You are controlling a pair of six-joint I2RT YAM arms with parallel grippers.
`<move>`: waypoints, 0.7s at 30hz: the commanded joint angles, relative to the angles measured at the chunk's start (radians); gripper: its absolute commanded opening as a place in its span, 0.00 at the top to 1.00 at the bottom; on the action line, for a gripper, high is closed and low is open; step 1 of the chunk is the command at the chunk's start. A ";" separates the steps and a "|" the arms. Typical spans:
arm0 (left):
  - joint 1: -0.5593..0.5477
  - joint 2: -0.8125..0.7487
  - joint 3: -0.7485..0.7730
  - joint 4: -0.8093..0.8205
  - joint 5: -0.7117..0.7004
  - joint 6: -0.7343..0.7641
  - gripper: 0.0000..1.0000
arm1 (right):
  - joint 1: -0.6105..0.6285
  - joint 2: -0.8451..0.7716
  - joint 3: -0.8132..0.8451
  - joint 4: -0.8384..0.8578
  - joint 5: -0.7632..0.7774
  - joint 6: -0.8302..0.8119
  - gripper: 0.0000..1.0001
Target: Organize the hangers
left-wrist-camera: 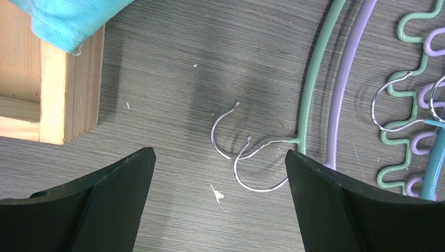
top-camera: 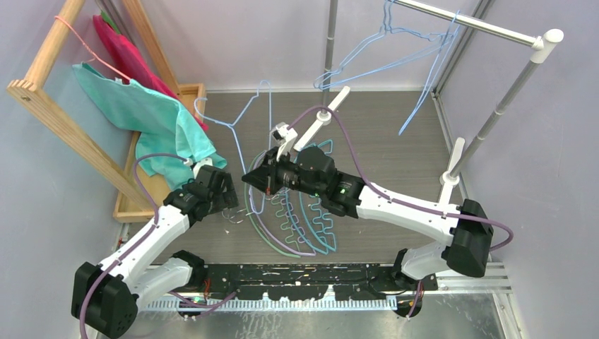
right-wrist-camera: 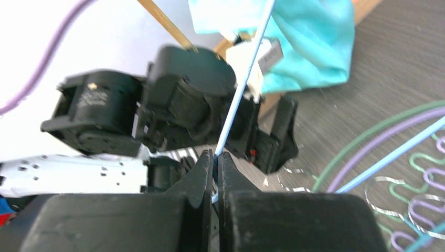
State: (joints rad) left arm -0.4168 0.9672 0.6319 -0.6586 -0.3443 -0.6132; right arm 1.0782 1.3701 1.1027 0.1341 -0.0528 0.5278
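Observation:
My right gripper [top-camera: 251, 176] [right-wrist-camera: 215, 157] is shut on a thin light-blue wire hanger [top-camera: 248, 113] [right-wrist-camera: 242, 86] and holds it upright above the table. Two more light-blue hangers [top-camera: 395, 42] hang on the silver rail [top-camera: 487, 27]. Green [top-camera: 258, 222], lilac [top-camera: 272, 229] and teal [top-camera: 326, 233] arched hangers lie flat on the table under the right arm. My left gripper [top-camera: 229, 206] [left-wrist-camera: 220, 184] is open and empty just above the table. The metal hooks [left-wrist-camera: 236, 142] of the green hanger [left-wrist-camera: 315, 68] and lilac hanger [left-wrist-camera: 346, 68] lie between its fingers; the teal one [left-wrist-camera: 433, 163] is at the right.
A wooden rack [top-camera: 49, 106] at the left carries a turquoise cloth [top-camera: 141, 113], a red cloth [top-camera: 127, 53] and a thin pink wire hanger [top-camera: 85, 46]. Its base frame [left-wrist-camera: 52, 89] lies close to my left gripper. The rail's white-jointed legs [top-camera: 452, 166] stand at the right.

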 commanded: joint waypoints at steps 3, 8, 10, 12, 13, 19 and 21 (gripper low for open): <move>0.006 -0.010 0.041 -0.001 -0.008 0.011 0.02 | -0.075 0.041 0.102 0.292 -0.076 0.073 0.99; 0.006 -0.011 0.046 -0.005 -0.007 0.018 0.02 | -0.140 0.074 0.148 0.370 -0.092 0.060 0.99; 0.005 -0.010 0.046 -0.004 -0.008 0.018 0.02 | -0.168 0.069 0.157 0.394 -0.081 0.048 0.99; 0.006 -0.008 0.045 -0.006 -0.008 0.019 0.02 | -0.194 0.055 0.162 0.408 -0.071 0.047 0.99; 0.006 -0.006 0.043 -0.006 -0.008 0.020 0.02 | -0.201 0.047 0.164 0.409 -0.065 0.040 0.99; 0.005 0.012 0.032 0.004 -0.004 0.019 0.02 | -0.215 -0.026 0.143 0.398 0.022 -0.023 0.99; 0.006 0.018 0.032 0.006 -0.004 0.020 0.02 | -0.234 -0.055 0.118 0.397 0.054 -0.028 0.99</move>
State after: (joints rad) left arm -0.4168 0.9791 0.6365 -0.6647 -0.3439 -0.6086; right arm 0.8650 1.4185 1.2171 0.4408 -0.0738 0.5465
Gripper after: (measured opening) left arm 0.980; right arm 0.058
